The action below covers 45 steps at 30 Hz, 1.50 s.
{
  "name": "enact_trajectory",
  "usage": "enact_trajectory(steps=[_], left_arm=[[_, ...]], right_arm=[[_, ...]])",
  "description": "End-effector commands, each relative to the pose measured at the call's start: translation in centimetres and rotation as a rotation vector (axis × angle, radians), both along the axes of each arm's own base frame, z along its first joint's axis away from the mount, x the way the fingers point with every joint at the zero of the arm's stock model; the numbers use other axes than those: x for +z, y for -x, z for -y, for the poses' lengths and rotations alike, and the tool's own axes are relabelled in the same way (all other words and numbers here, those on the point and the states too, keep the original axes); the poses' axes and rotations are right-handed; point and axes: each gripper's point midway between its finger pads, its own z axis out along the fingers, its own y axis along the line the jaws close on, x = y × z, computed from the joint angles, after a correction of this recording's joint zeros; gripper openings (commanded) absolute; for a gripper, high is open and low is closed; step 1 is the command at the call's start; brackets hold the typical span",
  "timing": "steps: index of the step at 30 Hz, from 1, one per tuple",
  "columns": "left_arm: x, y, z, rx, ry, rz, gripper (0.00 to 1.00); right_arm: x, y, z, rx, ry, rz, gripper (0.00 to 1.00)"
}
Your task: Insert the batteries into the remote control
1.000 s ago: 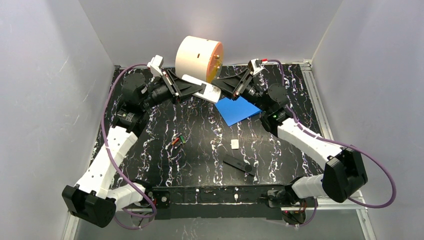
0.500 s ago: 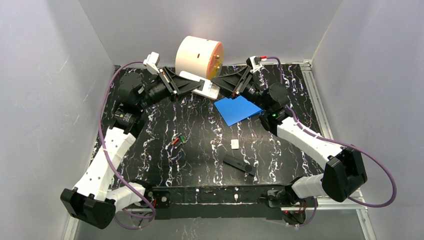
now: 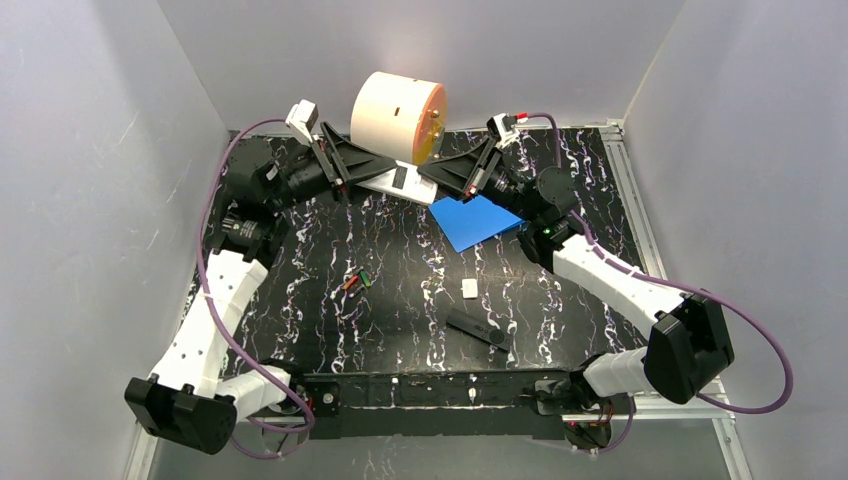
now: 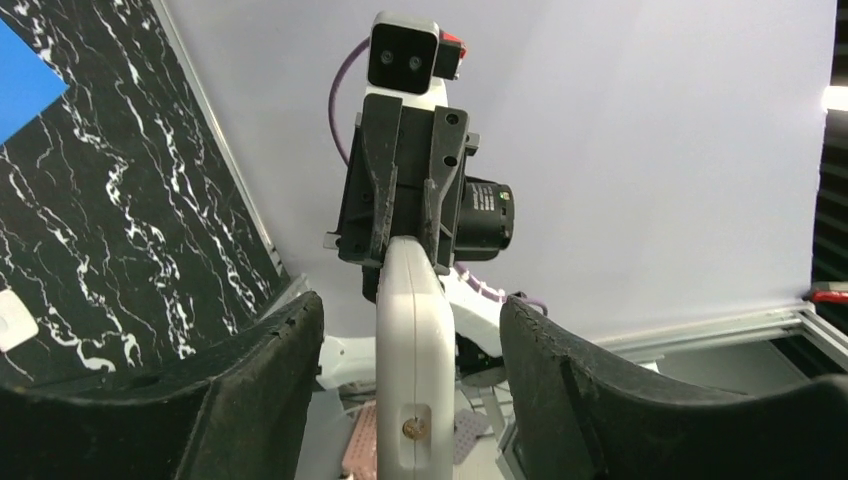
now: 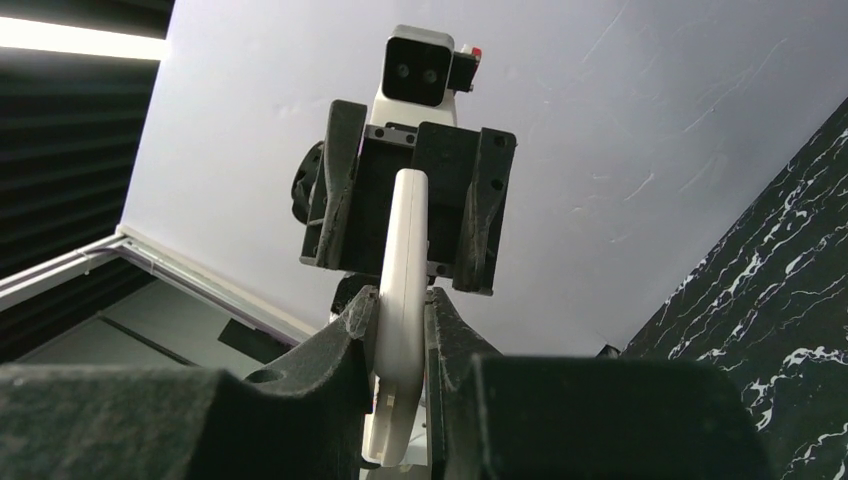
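The white remote control (image 3: 392, 181) hangs edge-up above the table's far side, between my two grippers. My right gripper (image 3: 434, 177) is shut on one end of it; in the right wrist view both pads press the remote (image 5: 404, 262) flat. My left gripper (image 3: 380, 170) is open around the other end, and the left wrist view shows a gap on each side of the remote (image 4: 413, 365). The batteries (image 3: 354, 281), one orange-red and one dark greenish, lie side by side on the table's middle left, far from both grippers.
A cream and orange spool (image 3: 398, 118) stands behind the grippers at the back wall. A blue sheet (image 3: 474, 220) lies under the right arm. A small white piece (image 3: 469, 288) and a black remote (image 3: 477, 329) lie nearer the front.
My left gripper has opened and let go of the white remote, drawing back a little to the left. The right gripper has tightened on the remote's other end.
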Motion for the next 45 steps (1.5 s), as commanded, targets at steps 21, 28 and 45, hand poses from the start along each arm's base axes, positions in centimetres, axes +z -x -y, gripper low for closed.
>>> enact_trajectory(steps=[21,28,45], left_arm=[[-1.3,4.3,-0.5,-0.256,-0.08,0.023,0.33],[-2.6,4.4,-0.2,-0.283,-0.08,-0.021,0.48],[-3.0,4.7,-0.4,-0.255,-0.147,0.052,0.0]], right_arm=[[-1.6,1.6,-1.3,0.096,0.158,0.154,0.15],[-2.4,0.7,-1.7,0.034,0.175,0.131,0.16],[-3.3,-0.8,-0.4,-0.13,0.222,0.144,0.83]])
